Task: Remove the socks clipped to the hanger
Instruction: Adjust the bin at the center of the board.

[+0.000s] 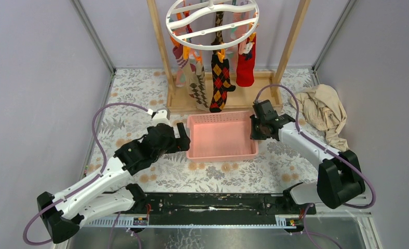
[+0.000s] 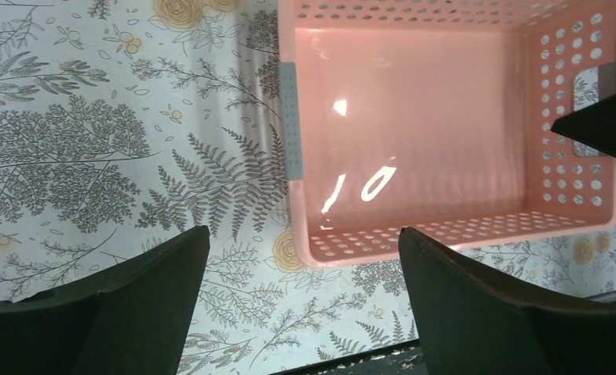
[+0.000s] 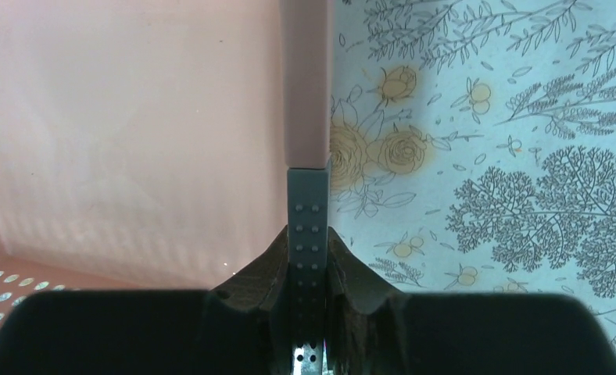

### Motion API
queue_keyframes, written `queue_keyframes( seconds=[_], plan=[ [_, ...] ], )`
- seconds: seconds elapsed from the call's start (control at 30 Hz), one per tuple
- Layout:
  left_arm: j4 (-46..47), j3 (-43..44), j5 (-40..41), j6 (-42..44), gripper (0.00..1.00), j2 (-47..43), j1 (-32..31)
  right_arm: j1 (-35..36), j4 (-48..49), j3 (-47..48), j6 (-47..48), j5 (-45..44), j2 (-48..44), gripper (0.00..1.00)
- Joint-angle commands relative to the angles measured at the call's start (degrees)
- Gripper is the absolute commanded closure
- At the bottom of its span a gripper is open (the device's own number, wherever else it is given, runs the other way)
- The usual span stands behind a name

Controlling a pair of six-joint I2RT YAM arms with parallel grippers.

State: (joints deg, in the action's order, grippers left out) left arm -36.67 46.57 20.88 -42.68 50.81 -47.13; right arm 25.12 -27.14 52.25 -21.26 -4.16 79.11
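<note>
Socks (image 1: 220,78) hang limp from the clips (image 1: 220,53) of the hanger (image 1: 212,23) at the back of the table (image 1: 135,122), above and behind the pink basket (image 1: 223,154). I judge them light, soft and stretchy, likely to give before a clip lets go. I would take each one high on the cuff, just beneath its clip, and pull straight down, since a lower hold would probably only stretch the fabric and swing the hanger. My left gripper (image 1: 183,136) stands wide and empty just beside the basket's left wall, while my right gripper (image 3: 309,269) is pinched narrow on the grey strip (image 3: 308,207) of the basket's right rim.
</note>
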Motion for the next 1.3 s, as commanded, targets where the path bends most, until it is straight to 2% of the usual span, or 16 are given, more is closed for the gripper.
queue_keyframes(
  seconds=[0.0, 0.4, 0.47, 0.53, 0.6, 0.67, 0.83, 1.0, 1.1, 1.27],
  plan=[
    [-0.62, 0.91, 3.81, 0.00, 0.02, -0.71, 0.38, 0.28, -0.72, -1.33, -0.23, 2.98, -4.82, 0.79],
    [0.43, 0.00, 5.55, -2.23, 0.02, -0.09, 0.38, 0.28, 0.91, -9.37, -2.39, 2.49, -9.17, 0.74],
    [0.78, -0.24, 5.57, -2.52, 0.02, 0.60, 0.38, 0.25, 1.55, -10.57, -3.00, 2.99, -9.93, 0.64],
    [0.81, 0.05, 5.78, -3.03, 0.02, 1.02, 0.38, 0.28, 1.54, -11.16, -3.51, 3.46, -10.73, 0.43],
    [1.16, 0.27, 5.11, -3.37, 0.02, 0.88, 0.40, 0.28, 0.93, -11.29, -3.82, 3.10, -12.32, 0.27],
    [1.18, 0.72, 4.43, -3.61, 0.02, 0.54, 0.40, 0.28, 0.11, -10.40, -3.82, 1.54, -14.65, 0.19],
    [0.14, 1.88, 4.92, -4.01, 0.02, 0.13, 0.42, 0.28, -0.05, -3.66, -2.13, -0.79, -19.22, 0.18],
    [2.17, 0.99, 3.11, -3.57, 0.02, -1.19, 0.38, 0.28, 11.79, -3.40, -0.30, 5.32, -20.02, 0.23],
    [4.14, 1.17, 2.41, -1.91, 0.02, -1.30, 0.38, 0.28, 19.65, -4.28, -0.39, 8.79, -16.63, 0.24],
    [8.56, 1.51, 1.57, -0.57, 0.02, 1.05, 0.38, 0.28, 30.81, -2.91, -0.30, 13.88, -5.91, 0.26]
  ],
)
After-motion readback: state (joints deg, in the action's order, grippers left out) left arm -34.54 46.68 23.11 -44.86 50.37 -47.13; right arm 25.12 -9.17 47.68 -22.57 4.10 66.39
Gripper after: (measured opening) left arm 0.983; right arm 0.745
